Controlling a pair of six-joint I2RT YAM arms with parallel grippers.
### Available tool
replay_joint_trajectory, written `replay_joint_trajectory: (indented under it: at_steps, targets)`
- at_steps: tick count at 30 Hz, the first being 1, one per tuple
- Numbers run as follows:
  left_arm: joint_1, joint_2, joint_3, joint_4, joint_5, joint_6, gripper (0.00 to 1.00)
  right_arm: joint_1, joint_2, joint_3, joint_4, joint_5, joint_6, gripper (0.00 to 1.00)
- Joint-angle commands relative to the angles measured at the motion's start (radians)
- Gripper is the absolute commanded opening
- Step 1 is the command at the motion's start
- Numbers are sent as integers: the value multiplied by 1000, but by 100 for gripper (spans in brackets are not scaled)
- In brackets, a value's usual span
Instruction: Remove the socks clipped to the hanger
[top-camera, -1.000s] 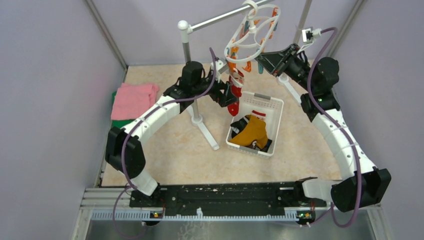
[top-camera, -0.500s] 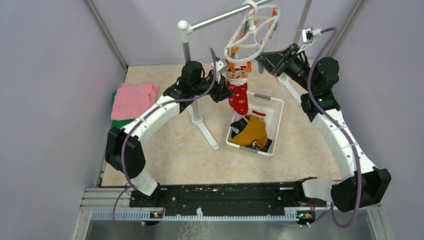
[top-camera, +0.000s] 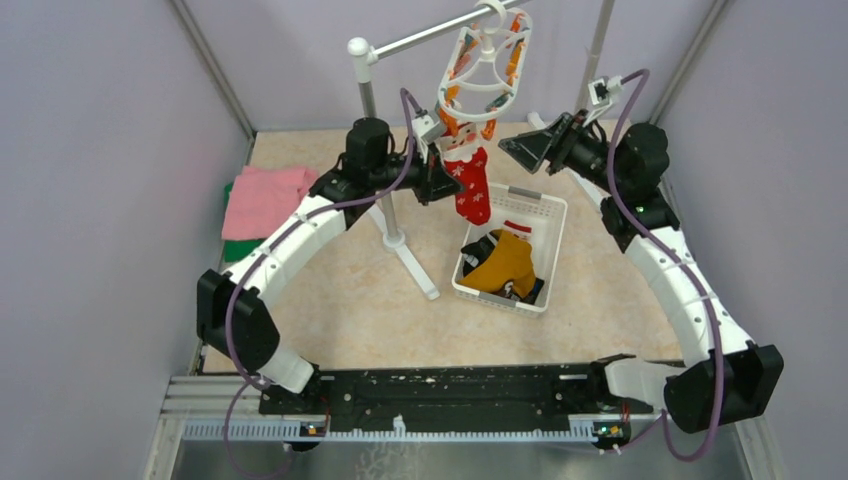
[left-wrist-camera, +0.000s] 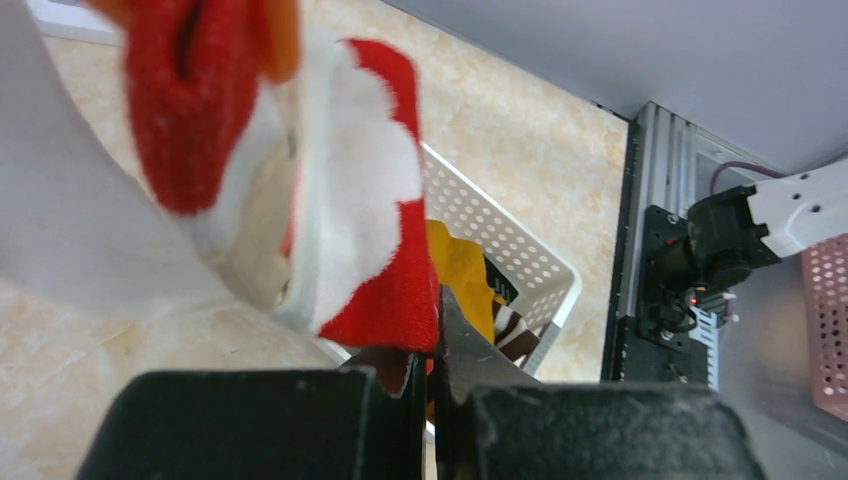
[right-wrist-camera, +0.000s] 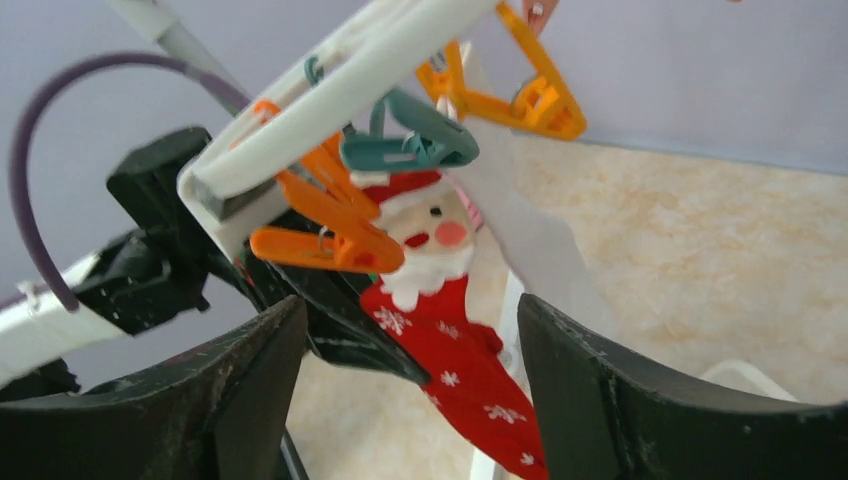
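Observation:
The white oval hanger (top-camera: 483, 62) hangs from the rack's rod with orange and teal clips dangling. A red sock (top-camera: 471, 186) with white snowflakes and a Santa face hangs below it, its top beside an orange clip (right-wrist-camera: 330, 245) and under a teal clip (right-wrist-camera: 410, 145). My left gripper (top-camera: 440, 180) is shut on the sock's left edge. In the left wrist view the red fabric (left-wrist-camera: 370, 200) runs down between the closed jaws of my left gripper (left-wrist-camera: 432, 345). My right gripper (top-camera: 512, 150) stands open, right of the hanger and apart from it. The right wrist view shows the sock (right-wrist-camera: 460, 360) beyond its spread fingers.
A white perforated basket (top-camera: 555, 250) on the floor below the sock holds a mustard sock (top-camera: 503, 262) and dark ones. The grey-and-white pole rack (top-camera: 385, 150) stands behind my left arm. A pink cloth (top-camera: 265, 198) lies on a green one at the left.
My left gripper has shut on the red sock. My right gripper has opened and moved down a little. The hanger has swung left and the sock now hangs flat.

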Motion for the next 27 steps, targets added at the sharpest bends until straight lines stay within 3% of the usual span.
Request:
replay_joint_trajectory:
  at_steps: [1, 8, 14, 19, 27]
  targets:
    - [1, -62, -28, 19, 78, -22, 0, -8, -84, -54, -19, -85, -72, 80]
    - [1, -78, -82, 67, 135, -84, 0, 28, -114, -207, 67, -185, -58, 84]
    - [1, -86, -102, 101, 192, -118, 0, 192, -152, -280, 30, 23, -186, 84]
    - [0, -96, -117, 132, 251, -146, 1, 202, -170, -333, 110, 28, -183, 81]
    - [1, -97, -119, 186, 259, -204, 1, 202, -179, -297, -36, 80, -300, 83]
